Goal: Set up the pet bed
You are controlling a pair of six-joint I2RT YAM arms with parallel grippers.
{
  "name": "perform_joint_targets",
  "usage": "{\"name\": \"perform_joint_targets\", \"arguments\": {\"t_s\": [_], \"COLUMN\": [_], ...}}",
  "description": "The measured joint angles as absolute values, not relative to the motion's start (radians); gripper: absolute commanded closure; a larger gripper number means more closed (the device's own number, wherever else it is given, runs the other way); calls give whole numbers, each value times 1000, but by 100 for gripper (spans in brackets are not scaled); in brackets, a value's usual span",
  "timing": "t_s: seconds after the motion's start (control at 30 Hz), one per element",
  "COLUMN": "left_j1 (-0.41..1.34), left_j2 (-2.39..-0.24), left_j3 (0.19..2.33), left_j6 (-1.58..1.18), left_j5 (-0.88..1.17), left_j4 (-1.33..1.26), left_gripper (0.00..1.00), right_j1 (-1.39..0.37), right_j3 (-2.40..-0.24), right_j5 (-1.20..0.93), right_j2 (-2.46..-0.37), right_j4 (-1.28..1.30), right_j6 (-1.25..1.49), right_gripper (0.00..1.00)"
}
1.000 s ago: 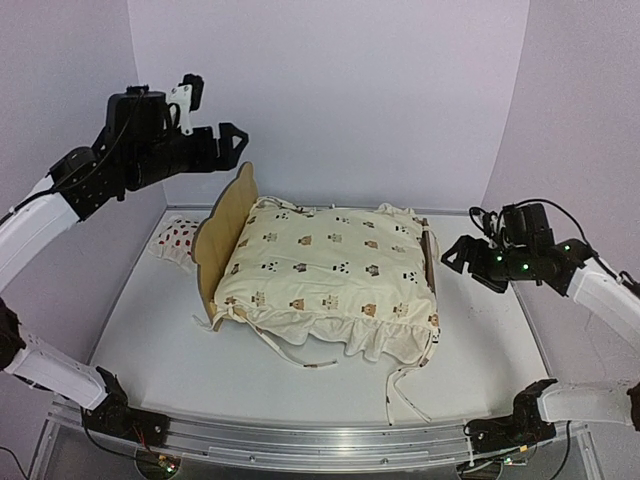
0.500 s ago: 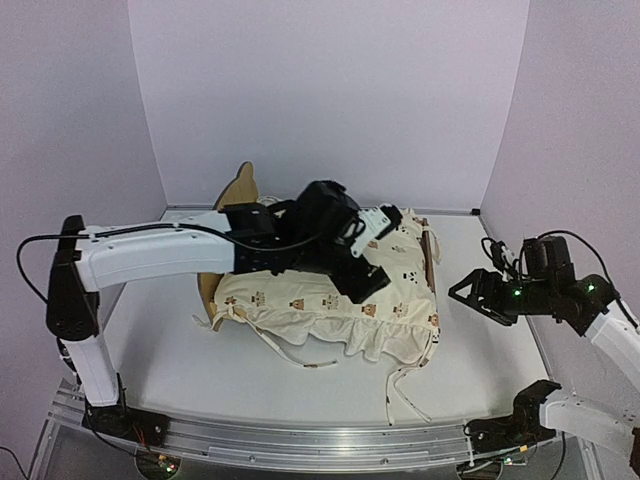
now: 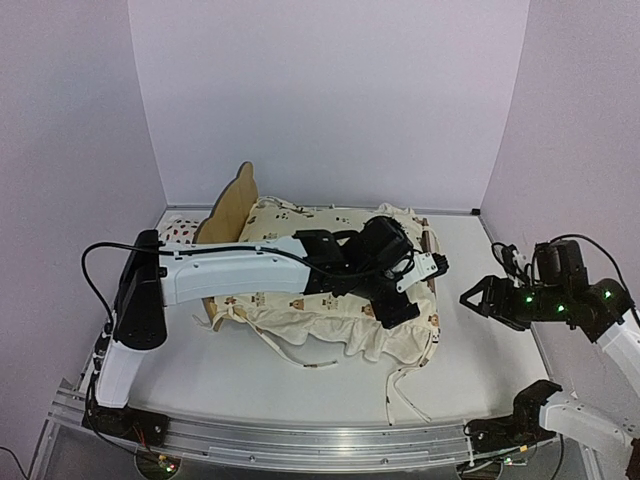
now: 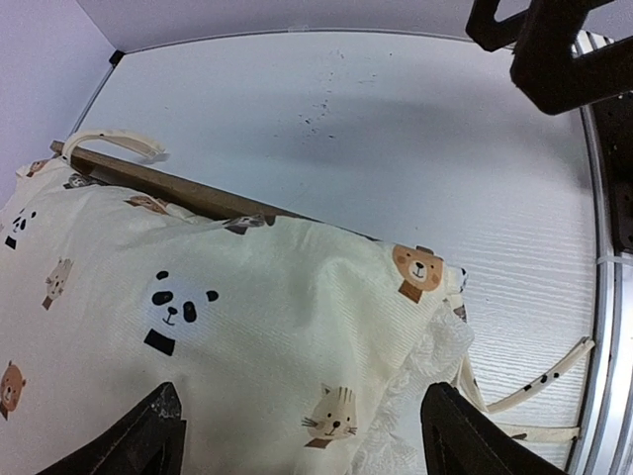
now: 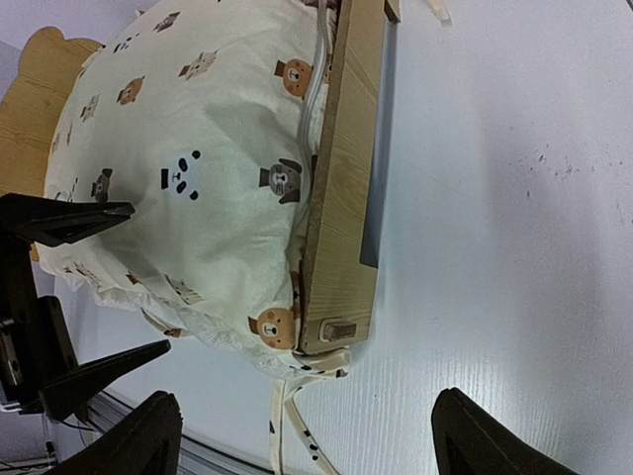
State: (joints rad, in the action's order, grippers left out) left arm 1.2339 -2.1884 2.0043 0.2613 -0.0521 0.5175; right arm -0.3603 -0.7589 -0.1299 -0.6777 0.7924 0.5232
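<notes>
White tabletop [image 3: 200, 350] carrying the light plywood pet bed [image 3: 228, 210] at centre, long axis left–right, bear-ear headboard left, beneath a cream animal-print ruffled cover [image 3: 300, 240]. Left tool [image 3: 420, 290], released, hangs over the near-right corner. Right tool [image 3: 482, 308], released, stands right of the foot end.

Cover [image 3: 282, 222] on pet bed [image 3: 228, 205]; pillow [image 3: 178, 232] left of it

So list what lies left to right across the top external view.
strawberry pillow → pet bed headboard → left end effector → right end effector
</notes>
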Motion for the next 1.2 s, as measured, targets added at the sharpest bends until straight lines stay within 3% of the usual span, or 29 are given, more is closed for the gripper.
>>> {"name": "perform_joint_targets", "arguments": {"t_s": [0.17, 0.4, 0.47, 0.93, 1.2], "left_j1": [1234, 1233, 1230, 1201, 1126], "left_j2": [-2246, -2315, -2318, -2139, -1943], "left_j3": [2031, 2049, 2049, 1784, 1619], "left_j6": [296, 338, 345, 251, 136], "left_j5": [-61, -106, -117, -132, -123], "left_j4": [509, 497, 491, 258, 139], "left_gripper": [30, 94, 100, 100, 100], "right_j1": [-360, -360, -360, -360, -360], "right_j3": [-759, -759, -759, -850, -840], "right_j5": [-129, -127, -127, -174, -321], "right_j2": [-678, -680, -685, -744, -807], "right_j4": [807, 815, 817, 820, 718], "right_j6": [519, 519, 517, 434, 396], "right_gripper": [11, 11, 11, 13, 34]}}
